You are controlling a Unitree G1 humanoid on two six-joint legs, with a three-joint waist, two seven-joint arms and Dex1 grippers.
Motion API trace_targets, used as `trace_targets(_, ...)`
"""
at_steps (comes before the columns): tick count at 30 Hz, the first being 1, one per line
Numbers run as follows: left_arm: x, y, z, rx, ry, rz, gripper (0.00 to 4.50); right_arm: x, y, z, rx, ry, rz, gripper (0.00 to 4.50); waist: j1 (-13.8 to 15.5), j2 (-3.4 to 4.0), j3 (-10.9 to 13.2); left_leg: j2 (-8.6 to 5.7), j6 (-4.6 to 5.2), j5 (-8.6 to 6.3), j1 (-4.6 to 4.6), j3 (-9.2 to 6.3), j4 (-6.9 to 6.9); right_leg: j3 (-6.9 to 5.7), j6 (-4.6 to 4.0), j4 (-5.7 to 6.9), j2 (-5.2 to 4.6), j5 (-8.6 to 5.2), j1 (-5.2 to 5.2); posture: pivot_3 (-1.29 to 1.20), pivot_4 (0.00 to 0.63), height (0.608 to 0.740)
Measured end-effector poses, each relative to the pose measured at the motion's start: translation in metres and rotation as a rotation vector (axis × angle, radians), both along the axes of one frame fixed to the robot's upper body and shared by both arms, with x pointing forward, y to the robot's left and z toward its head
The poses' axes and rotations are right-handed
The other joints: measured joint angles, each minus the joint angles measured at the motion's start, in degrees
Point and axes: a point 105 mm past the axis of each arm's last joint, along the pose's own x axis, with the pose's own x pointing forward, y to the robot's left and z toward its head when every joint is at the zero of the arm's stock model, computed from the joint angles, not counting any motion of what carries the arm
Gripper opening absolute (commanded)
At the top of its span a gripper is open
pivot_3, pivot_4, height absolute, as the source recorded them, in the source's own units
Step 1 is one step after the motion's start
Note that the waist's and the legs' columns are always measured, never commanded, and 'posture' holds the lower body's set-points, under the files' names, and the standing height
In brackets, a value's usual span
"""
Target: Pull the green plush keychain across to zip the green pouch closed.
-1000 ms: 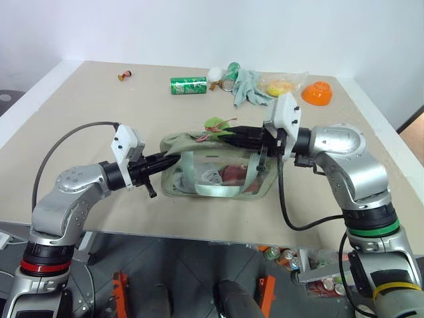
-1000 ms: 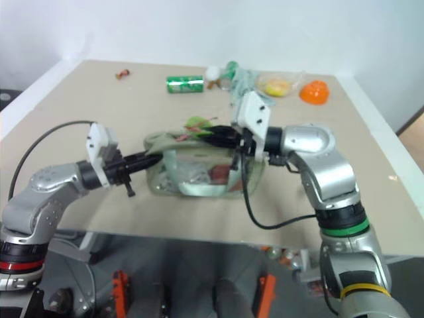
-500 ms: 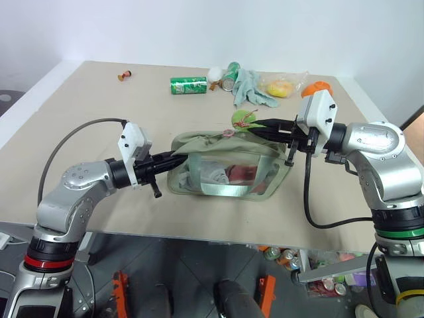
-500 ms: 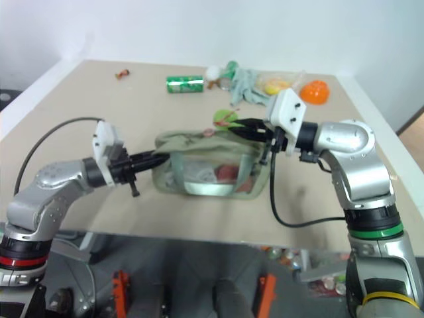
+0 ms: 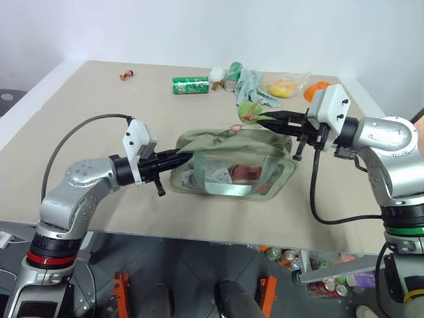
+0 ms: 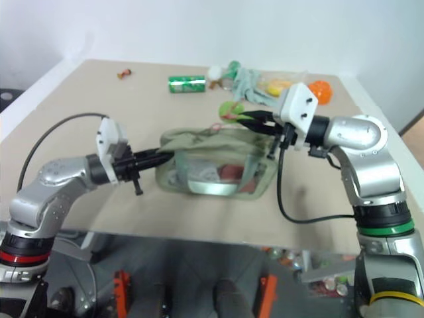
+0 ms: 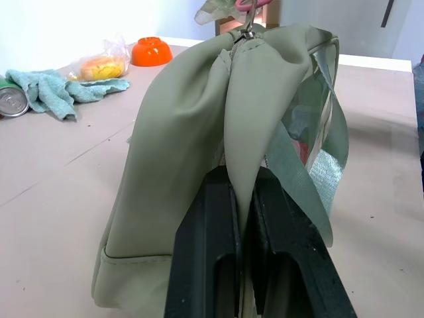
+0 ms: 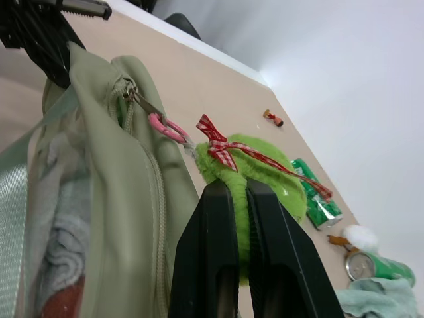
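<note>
The green pouch [image 5: 228, 169] lies mid-table, its clear side showing items inside and its strap [image 7: 301, 179] hanging loose. My left gripper [image 5: 180, 158] is shut on the fabric at the pouch's left end, with that fold pinched between its fingers [image 7: 205, 258]. The green plush keychain [image 5: 248, 110], tied with a red checked ribbon, is held up over the middle of the pouch's top edge. A pink clip [image 8: 165, 127] joins it to the zipper pull. My right gripper [image 8: 240, 189] is shut on the plush, level and pointing left.
Along the far edge lie a green soda can [image 5: 190, 85], a second can [image 5: 232, 70], a pale teal cloth [image 5: 255, 89], a plastic bag with something yellow [image 5: 283, 86], an orange bowl [image 5: 317, 90] and a small red item [image 5: 126, 75]. The table's front edge runs just below the pouch.
My right gripper has moved right with the keychain, drawing the zipper pull along the pouch's top. The pouch has slid a little right, with the left gripper still holding its end.
</note>
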Motion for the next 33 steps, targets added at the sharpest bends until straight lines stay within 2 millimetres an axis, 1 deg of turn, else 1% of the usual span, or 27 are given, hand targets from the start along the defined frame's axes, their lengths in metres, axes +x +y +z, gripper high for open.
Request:
trace_targets(5, 0.002, -0.001, 0.0, 0.002, -0.001, 0.012, 0.0, 0.001, 0.001, 0.005, 0.019, -0.004, -0.001, 0.02, 0.0, 0.0, 0.0, -0.02, 0.0, 0.0, -0.01, -0.01, 0.01, 0.0, 0.02, 0.0, -0.02, 0.01, 0.0, 0.0, 0.15, 0.74)
trace_targets(7, 0.003, -0.001, 0.001, 0.003, -0.003, 0.015, 0.0, 0.0, 0.003, 0.014, 0.038, -0.008, 0.003, 0.02, 0.0, 0.0, 0.0, -0.03, 0.0, 0.0, -0.01, -0.01, 0.01, 0.01, 0.04, 0.0, -0.03, 0.02, 0.0, 0.0, 0.15, 0.74)
trace_targets(11, 0.004, -0.002, 0.003, 0.003, -0.012, 0.018, 0.0, -0.002, 0.014, 0.037, 0.089, -0.021, 0.019, 0.02, 0.0, 0.01, 0.0, -0.03, 0.0, 0.0, -0.02, -0.04, 0.01, -0.03, 0.03, 0.01, -0.03, 0.02, -0.02, 0.0, 0.15, 0.74)
trace_targets(12, 0.004, -0.002, 0.003, 0.002, -0.015, 0.022, 0.0, -0.003, 0.015, 0.039, 0.093, -0.021, 0.019, 0.02, 0.0, 0.01, 0.0, -0.03, 0.0, 0.0, -0.03, -0.07, 0.01, -0.06, 0.01, 0.0, -0.03, 0.03, -0.01, 0.0, 0.15, 0.74)
trace_targets(22, 0.009, -0.001, 0.003, 0.001, -0.011, 0.045, 0.0, 0.003, 0.012, 0.035, 0.142, 0.08, -0.014, 0.02, 0.0, 0.01, 0.0, -0.06, 0.02, -0.01, -0.2, -0.1, 0.01, -0.09, -0.11, 0.0, -0.07, 0.1, -0.11, 0.0, 0.15, 0.74)
trace_targets(24, 0.01, -0.002, 0.002, 0.002, -0.007, 0.048, 0.0, 0.005, 0.01, 0.034, 0.198, 0.148, -0.032, 0.02, 0.0, 0.01, 0.0, -0.06, 0.02, -0.01, -0.21, -0.12, 0.03, -0.1, -0.12, 0.0, -0.08, 0.1, -0.1, 0.0, 0.15, 0.74)
trace_targets(27, 0.01, -0.003, 0.004, 0.002, -0.013, 0.044, 0.0, 0.005, 0.007, 0.036, 0.254, 0.201, -0.042, 0.02, 0.0, 0.01, 0.0, -0.09, 0.02, 0.0, -0.25, -0.15, 0.03, -0.11, -0.11, 0.0, -0.1, 0.1, -0.11, 0.0, 0.15, 0.74)
trace_targets(30, 0.01, -0.006, 0.005, 0.004, -0.018, 0.037, 0.0, 0.004, -0.001, 0.035, 0.268, 0.225, -0.065, 0.02, 0.1, 0.01, 0.0, -0.13, 0.02, 0.0, -0.28, -0.21, 0.03, -0.17, -0.09, -0.03, -0.14, 0.08, -0.1, 0.0, 0.15, 0.74)
trace_targets(31, 0.01, -0.007, 0.005, 0.002, -0.018, 0.035, 0.0, 0.004, -0.008, 0.029, 0.262, 0.237, -0.089, 0.02, 0.1, 0.0, 0.0, -0.14, 0.02, -0.01, -0.3, -0.22, 0.03, -0.18, -0.08, -0.05, -0.15, 0.08, -0.1, 0.0, 0.15, 0.74)
trace_targets(33, 0.011, -0.007, 0.005, 0.002, -0.016, 0.034, 0.0, 0.004, -0.014, 0.02, 0.256, 0.249, -0.107, 0.02, 0.2, 0.01, 0.0, -0.16, 0.02, -0.01, -0.32, -0.24, 0.03, -0.19, -0.06, -0.05, -0.17, 0.07, -0.1, 0.0, 0.15, 0.74)
